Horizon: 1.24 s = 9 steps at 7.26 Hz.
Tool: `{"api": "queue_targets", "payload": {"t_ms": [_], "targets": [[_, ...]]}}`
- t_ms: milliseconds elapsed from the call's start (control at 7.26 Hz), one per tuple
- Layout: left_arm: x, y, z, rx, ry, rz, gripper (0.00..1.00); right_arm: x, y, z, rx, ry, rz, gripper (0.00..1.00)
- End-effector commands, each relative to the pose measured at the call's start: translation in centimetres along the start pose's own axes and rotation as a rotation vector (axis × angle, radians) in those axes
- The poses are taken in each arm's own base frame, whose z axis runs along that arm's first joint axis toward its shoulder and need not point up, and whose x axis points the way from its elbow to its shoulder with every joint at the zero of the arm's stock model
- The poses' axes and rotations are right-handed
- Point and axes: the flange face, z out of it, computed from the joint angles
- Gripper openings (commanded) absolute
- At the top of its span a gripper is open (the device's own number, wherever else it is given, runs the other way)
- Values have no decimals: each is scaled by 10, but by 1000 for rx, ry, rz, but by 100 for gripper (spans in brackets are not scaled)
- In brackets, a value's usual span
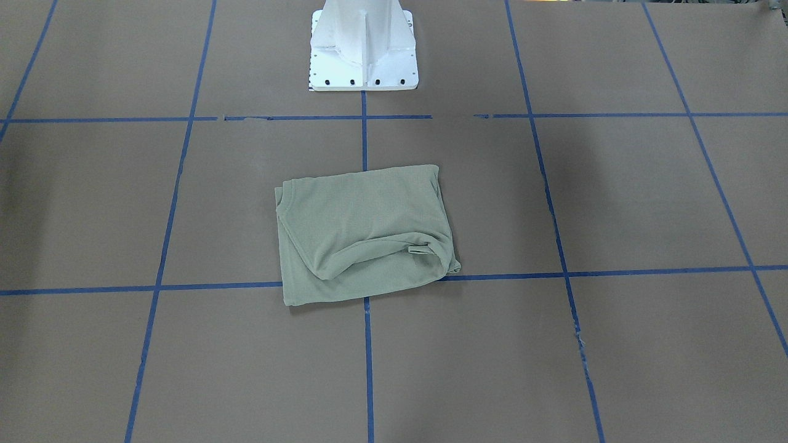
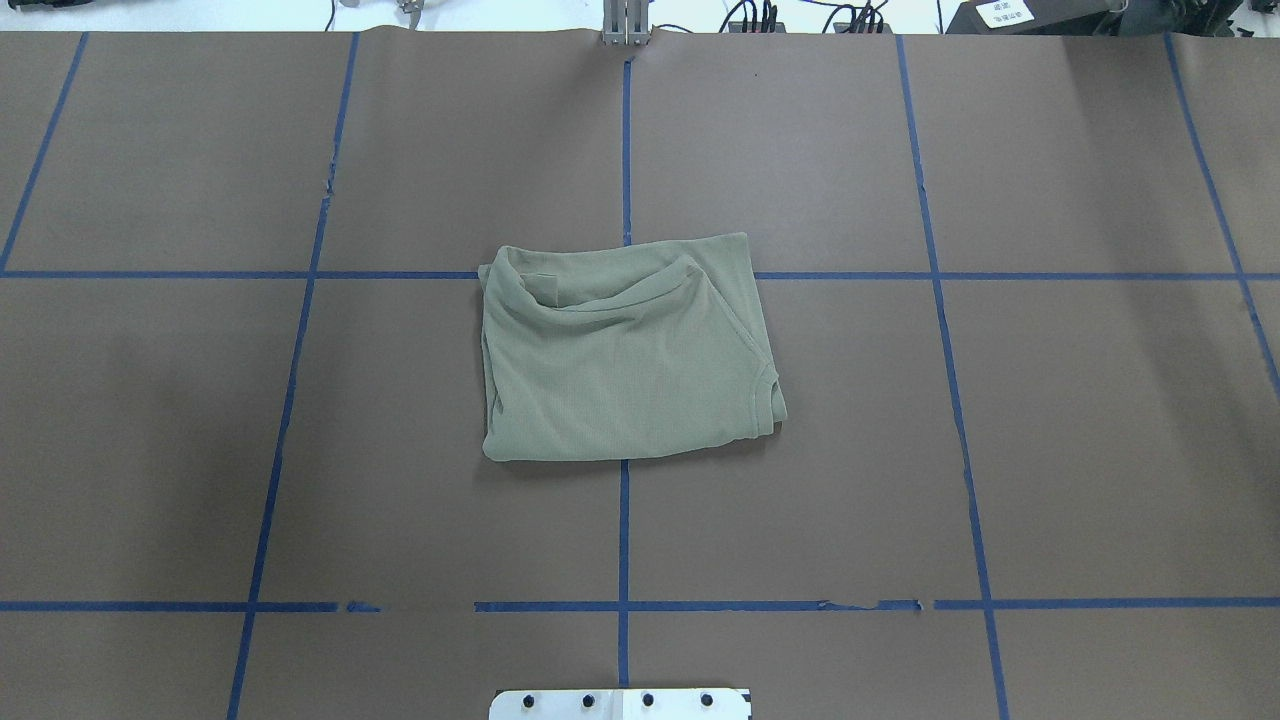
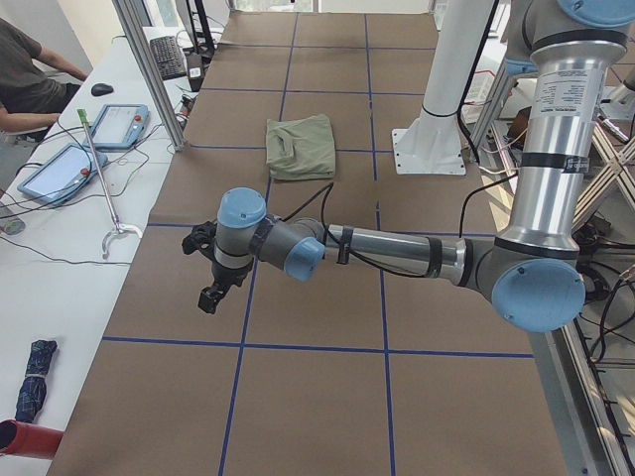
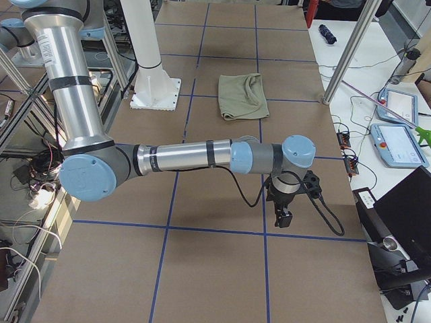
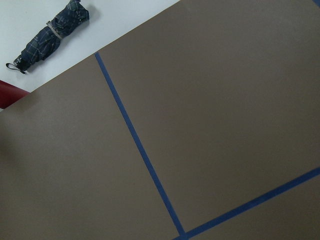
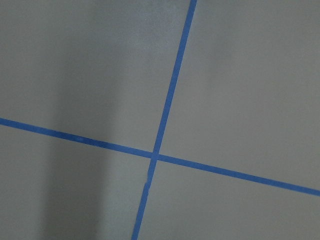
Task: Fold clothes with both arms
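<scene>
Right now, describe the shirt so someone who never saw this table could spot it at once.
Start at the brown table gridded with blue tape and find the white pedestal base. Straight out from it, on the centre line, lies the sage-green shirt, folded roughly rectangular. It is the only cloth there.

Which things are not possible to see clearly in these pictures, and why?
1. Left gripper: only in the exterior left view, small and side-on; open or shut jaws unclear.
2. Right gripper: likewise, only in the exterior right view.
3. Shirt: its top layer hides the lower folds in the overhead and front-facing views.
4. Person: cut off by the exterior left view's edge.
</scene>
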Motion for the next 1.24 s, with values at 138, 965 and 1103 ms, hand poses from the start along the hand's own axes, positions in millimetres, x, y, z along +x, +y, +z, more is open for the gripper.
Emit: {"api": "queue_targets", "payload": {"t_ms": [138, 965, 1103], "targets": [[-23, 38, 7, -170, 15, -172, 100, 18, 52, 38, -35, -16, 49, 100], [-16, 59, 1, -248, 147, -154, 100, 52, 126, 47, -18, -141, 291, 100], [-14, 57, -4, -238, 144, -149, 100, 50, 141, 50, -23, -138, 301, 100]]}}
